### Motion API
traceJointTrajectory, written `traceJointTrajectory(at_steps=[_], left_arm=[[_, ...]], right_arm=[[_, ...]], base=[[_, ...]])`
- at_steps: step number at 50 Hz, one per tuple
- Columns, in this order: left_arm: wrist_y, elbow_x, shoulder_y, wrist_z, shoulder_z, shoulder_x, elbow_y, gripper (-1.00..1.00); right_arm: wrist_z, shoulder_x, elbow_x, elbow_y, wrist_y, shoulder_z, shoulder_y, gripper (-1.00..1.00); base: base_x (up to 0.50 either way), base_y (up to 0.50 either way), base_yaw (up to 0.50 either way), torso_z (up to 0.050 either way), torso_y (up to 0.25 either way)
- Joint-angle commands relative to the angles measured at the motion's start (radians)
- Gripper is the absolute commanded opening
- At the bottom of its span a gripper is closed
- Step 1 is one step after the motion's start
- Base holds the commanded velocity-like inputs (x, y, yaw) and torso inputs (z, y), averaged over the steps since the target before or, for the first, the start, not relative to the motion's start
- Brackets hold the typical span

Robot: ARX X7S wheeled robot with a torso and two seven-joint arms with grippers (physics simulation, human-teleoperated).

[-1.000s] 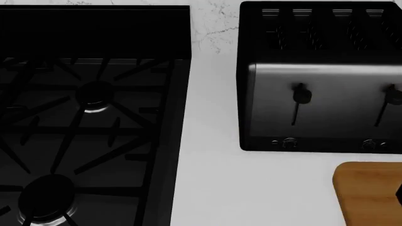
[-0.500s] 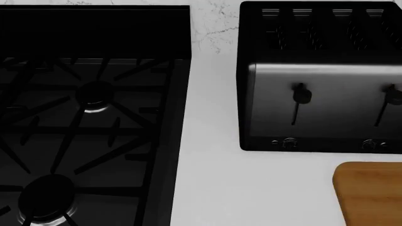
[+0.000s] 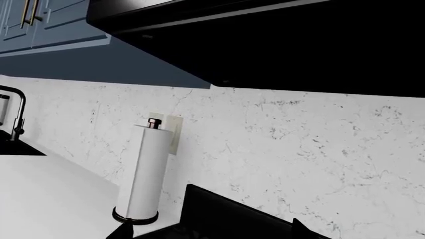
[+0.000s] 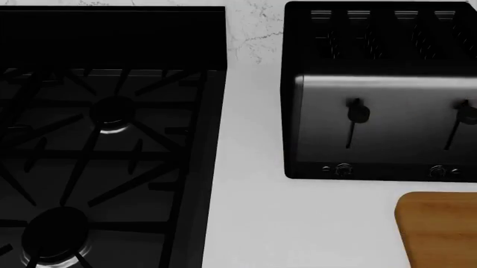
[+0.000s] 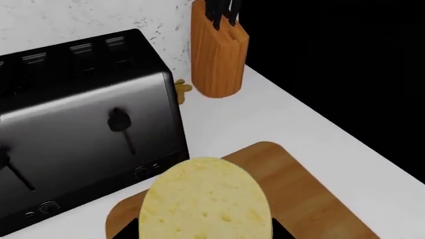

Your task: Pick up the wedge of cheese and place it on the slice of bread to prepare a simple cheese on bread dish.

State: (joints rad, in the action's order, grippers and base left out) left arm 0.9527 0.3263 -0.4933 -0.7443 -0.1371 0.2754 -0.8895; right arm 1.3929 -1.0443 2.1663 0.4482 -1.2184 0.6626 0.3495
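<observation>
In the right wrist view the wedge of cheese (image 5: 206,196), a pale yellow rounded chunk, fills the space between my right gripper's (image 5: 204,232) dark fingers. The gripper is shut on it and holds it above the tan cutting board (image 5: 319,199). The slice of bread is out of view in every frame. My left gripper (image 3: 211,232) shows only as two dark fingertips (image 3: 123,232) set far apart, open and empty, facing the marble backsplash above the stove. Neither gripper shows in the head view.
The head view shows a black gas stove (image 4: 97,145) at left, a black and steel toaster (image 4: 380,95) at back right and a cutting board corner (image 4: 436,229). A knife block (image 5: 219,55) stands beside the toaster (image 5: 79,114). A paper towel roll (image 3: 143,174) stands by the backsplash.
A dark bit of my right arm at the head view's right edge over the cutting board has gone out of view. Nothing else has moved.
</observation>
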Motion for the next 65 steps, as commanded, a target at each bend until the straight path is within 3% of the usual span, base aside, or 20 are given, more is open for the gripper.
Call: traceJointTrajectory(at_steps=[1,43,65], left_arm=[[-0.005,0.006,0.002,-0.005,-0.002,0.000,0.000,1.00],[-0.006,0.022,0.001,-0.022,0.004,0.012,0.001,1.00],[-0.010,0.029,0.004,-0.029,0.007,0.020,0.003,1.00]], right_arm=[[-0.037,-0.034,-0.033,-0.040,0.008,-0.088,0.038,-1.00],[-0.216,0.021,-0.270,-0.151,-0.009,-0.259,0.108,-1.00],[-0.281,0.073,-0.343,-0.131,-0.012,-0.180,-0.008,-1.00]], base=[[0.00,0.00,0.00,0.000,0.000],[0.00,0.00,0.00,0.000,0.000],[0.00,0.00,0.00,0.000,0.000]])
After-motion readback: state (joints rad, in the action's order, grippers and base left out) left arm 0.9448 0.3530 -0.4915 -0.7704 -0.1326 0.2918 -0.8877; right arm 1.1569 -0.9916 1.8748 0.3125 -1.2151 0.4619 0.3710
